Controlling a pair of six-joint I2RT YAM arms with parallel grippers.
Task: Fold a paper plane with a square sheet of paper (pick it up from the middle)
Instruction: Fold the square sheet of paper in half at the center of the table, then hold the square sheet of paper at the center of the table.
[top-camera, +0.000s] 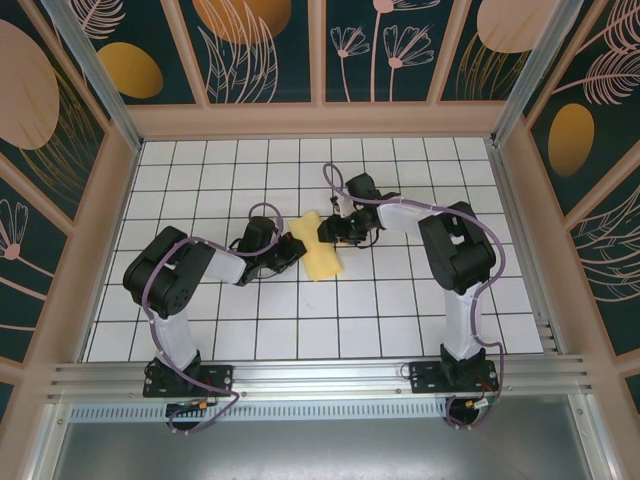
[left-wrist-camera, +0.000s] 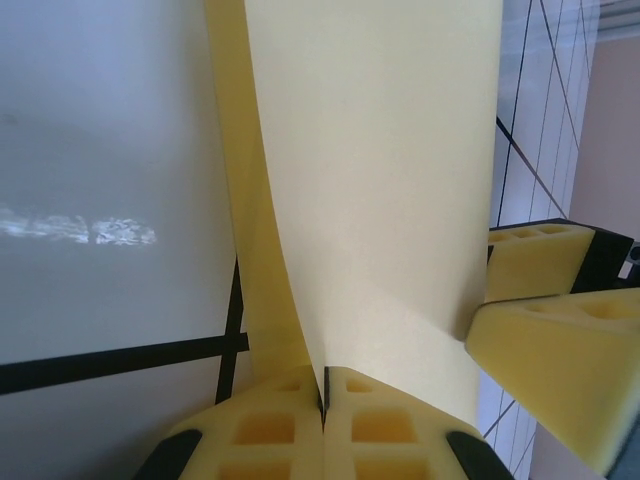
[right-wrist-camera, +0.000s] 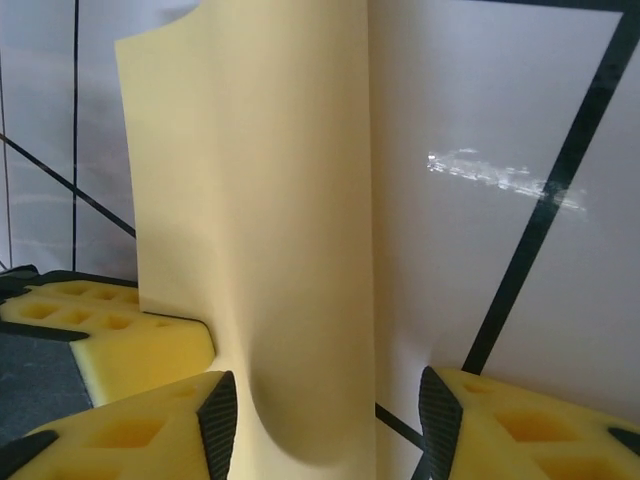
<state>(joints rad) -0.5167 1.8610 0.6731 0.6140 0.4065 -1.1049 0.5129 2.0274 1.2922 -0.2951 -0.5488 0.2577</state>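
The square sheet of paper (top-camera: 320, 255), pale yellow, is seen bent into a narrow curved strip at the middle of the table (top-camera: 250, 330). It is pinched by the left gripper (left-wrist-camera: 325, 385). The right gripper (right-wrist-camera: 325, 400) is spread apart around one edge.

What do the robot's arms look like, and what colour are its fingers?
The left arm and right arm have white tubes, chunky black joints and looping purple cables. The fingers are yellow foam with square holes and black edges.
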